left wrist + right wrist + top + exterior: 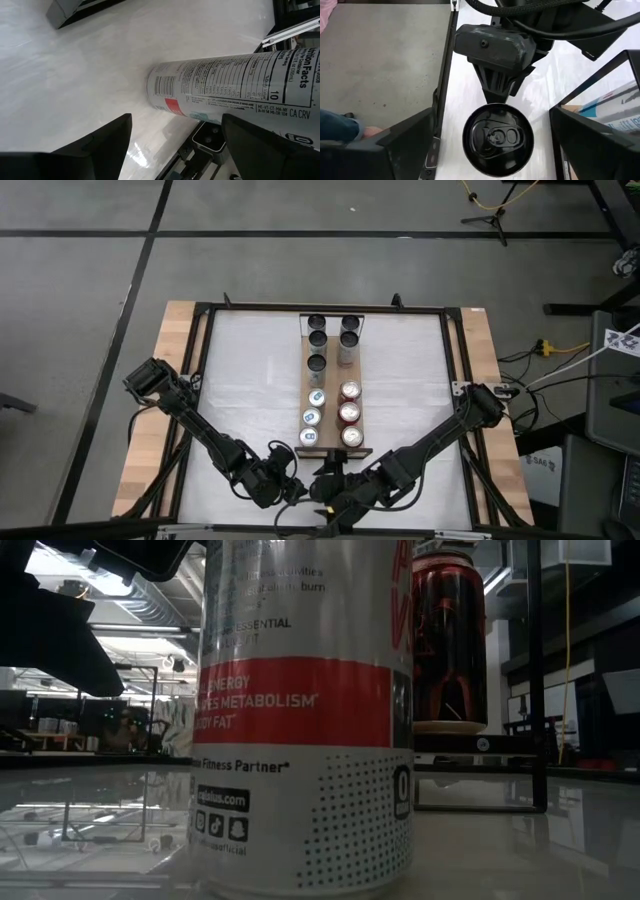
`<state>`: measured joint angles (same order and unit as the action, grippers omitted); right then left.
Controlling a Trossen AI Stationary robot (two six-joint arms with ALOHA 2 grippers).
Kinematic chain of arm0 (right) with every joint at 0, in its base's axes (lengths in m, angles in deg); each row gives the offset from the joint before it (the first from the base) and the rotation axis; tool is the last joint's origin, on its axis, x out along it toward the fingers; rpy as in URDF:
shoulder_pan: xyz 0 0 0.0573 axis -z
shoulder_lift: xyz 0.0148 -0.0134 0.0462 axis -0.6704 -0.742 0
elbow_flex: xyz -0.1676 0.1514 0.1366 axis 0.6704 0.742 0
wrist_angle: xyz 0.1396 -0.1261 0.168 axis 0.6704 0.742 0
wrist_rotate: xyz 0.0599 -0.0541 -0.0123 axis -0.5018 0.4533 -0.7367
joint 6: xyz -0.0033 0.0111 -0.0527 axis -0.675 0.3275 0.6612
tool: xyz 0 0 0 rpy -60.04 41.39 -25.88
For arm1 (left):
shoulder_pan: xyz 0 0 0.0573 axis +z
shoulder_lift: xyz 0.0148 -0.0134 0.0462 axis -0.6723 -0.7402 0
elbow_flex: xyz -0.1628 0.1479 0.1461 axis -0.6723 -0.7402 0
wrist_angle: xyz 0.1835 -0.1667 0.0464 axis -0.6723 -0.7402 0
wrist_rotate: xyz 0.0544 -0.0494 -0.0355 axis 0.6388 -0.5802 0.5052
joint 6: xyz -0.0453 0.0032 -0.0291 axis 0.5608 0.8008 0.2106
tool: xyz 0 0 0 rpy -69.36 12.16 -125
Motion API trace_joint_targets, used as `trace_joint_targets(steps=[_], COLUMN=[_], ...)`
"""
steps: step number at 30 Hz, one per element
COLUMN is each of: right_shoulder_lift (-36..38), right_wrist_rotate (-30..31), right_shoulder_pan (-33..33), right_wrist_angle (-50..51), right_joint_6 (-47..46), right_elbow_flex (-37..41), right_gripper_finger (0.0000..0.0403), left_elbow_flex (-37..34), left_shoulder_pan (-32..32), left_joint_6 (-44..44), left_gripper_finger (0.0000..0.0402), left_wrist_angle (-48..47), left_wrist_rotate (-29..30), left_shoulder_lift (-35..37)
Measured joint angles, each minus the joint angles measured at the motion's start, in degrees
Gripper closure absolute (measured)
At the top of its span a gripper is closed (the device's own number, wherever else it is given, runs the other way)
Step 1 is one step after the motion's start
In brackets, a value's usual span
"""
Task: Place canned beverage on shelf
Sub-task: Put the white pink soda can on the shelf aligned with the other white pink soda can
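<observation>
While both grippers point(310, 492) gape unclenched, a can point(498, 138) stands on the glossy white table point(250, 380).

White can point(225, 82) stands on the pale table point(75, 75) — beyond the left hand point(175, 145) fingers, untouched.

Both grippers point(275, 480) point(335, 498) open, near table front

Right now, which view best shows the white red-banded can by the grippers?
Low view: the white red-banded can fills it, upright. Left wrist shows its nutrition label, right wrist its black top; high view barely shows it.
</observation>
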<state>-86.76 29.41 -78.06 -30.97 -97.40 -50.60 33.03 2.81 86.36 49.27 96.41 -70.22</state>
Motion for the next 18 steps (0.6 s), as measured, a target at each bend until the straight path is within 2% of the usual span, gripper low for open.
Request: trace_joint_targets(steps=[9, 18], right_shoulder_lift=[-0.1, -3.9], right_wrist_rotate=[0.2, 0.4], right_shoulder_pan=[0.0, 0.0], right_wrist_angle=[1.8, 1.3], right_joint_6=[0.0, 0.0], right_elbow_flex=[0.0, 0.0], right_gripper_finger=[0.0017, 0.0017], left_elbow_flex=[0.0, 0.0], left_shoulder_pan=[0.0, 0.0], left_joint_6=[0.0, 0.0], left_gripper_finger=[0.0097, 0.0097], left_wrist_angle=[0.0, 0.0], left_wrist_rotate=[0.0, 0.0], left_shoulder_lift=[0.0, 0.0])
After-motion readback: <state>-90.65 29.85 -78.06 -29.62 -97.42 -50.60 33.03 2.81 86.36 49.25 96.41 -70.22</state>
